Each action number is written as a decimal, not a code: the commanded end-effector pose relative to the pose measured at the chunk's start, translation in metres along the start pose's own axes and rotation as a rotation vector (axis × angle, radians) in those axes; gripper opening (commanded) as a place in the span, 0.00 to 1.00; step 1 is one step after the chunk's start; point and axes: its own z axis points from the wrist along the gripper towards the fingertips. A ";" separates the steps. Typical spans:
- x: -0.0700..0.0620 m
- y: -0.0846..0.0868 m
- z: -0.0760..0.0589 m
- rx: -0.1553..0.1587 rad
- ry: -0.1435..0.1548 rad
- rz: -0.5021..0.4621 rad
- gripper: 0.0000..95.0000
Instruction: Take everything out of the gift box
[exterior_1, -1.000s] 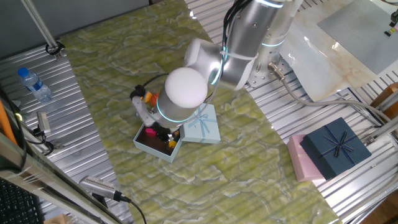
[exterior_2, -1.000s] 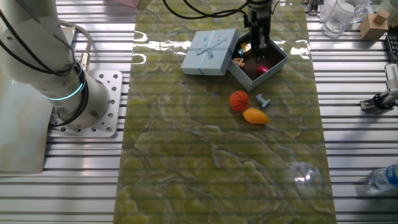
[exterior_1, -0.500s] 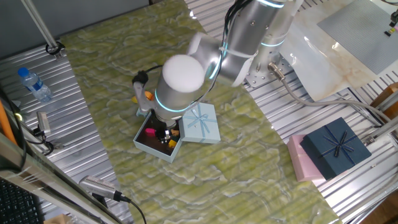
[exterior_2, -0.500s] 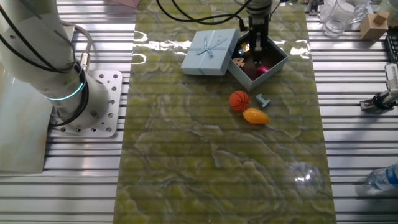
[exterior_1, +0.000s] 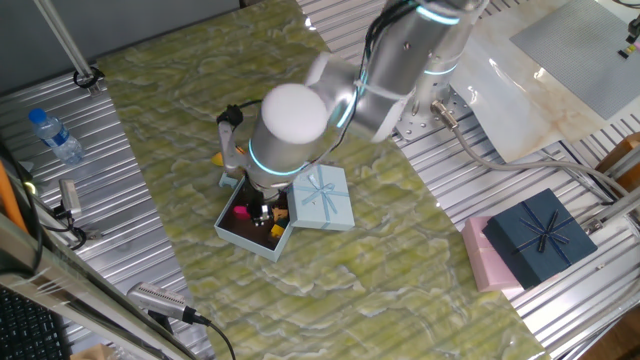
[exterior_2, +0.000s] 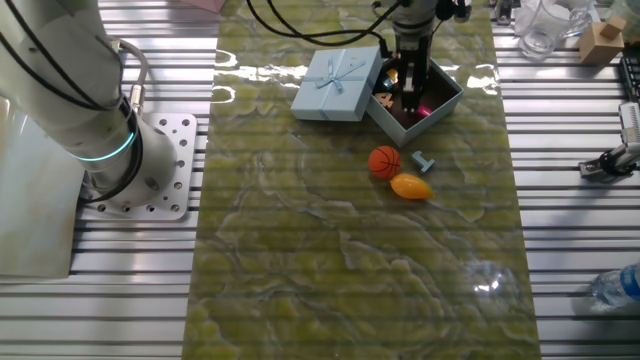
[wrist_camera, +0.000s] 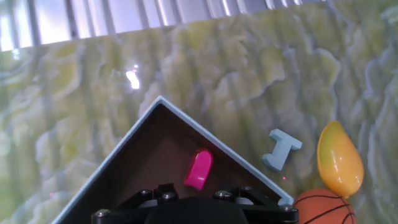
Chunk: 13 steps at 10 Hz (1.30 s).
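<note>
Green-marbled tabletop (exterior_2: 330, 260) flanked by ribbed metal rails. Centre-left of one fixed view, upper centre of the other: the gift box (exterior_1: 246, 238), open, dark brown inside, with its lid (exterior_2: 338, 83) laid bow-up against one side, presumably parked there to leave the opening free. Inside, a magenta piece (wrist_camera: 199, 169) lying near one wall, plus small yellow and orange bits (exterior_2: 383, 96) by the lid-side wall, too small to name. Outside, just below the box in the other fixed view: orange basketball (exterior_2: 384, 161), mango-like fruit (exterior_2: 411, 186) and a pale blue I-shaped piece (exterior_2: 424, 160), close together, apparently set down clear of the box so as not to block further reaches. Gripper (exterior_2: 410, 88) lowered into the box, fingers reaching toward the floor beside the magenta piece; from these views, cannot tell whether spread or clenched, or holding anything, since the hand view shows only the housing at the bottom edge. Farther out, lower right in one fixed view, a dark navy box (exterior_1: 538, 236) on a pink box (exterior_1: 484, 255); a water bottle (exterior_1: 53, 135) at upper left. No readable writing or brand marks anywhere.
</note>
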 end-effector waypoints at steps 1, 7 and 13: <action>0.001 -0.003 -0.002 -0.013 -0.021 -0.021 0.40; 0.001 -0.003 -0.002 -0.025 -0.035 -0.032 0.40; 0.001 -0.003 -0.002 -0.031 -0.039 -0.022 0.40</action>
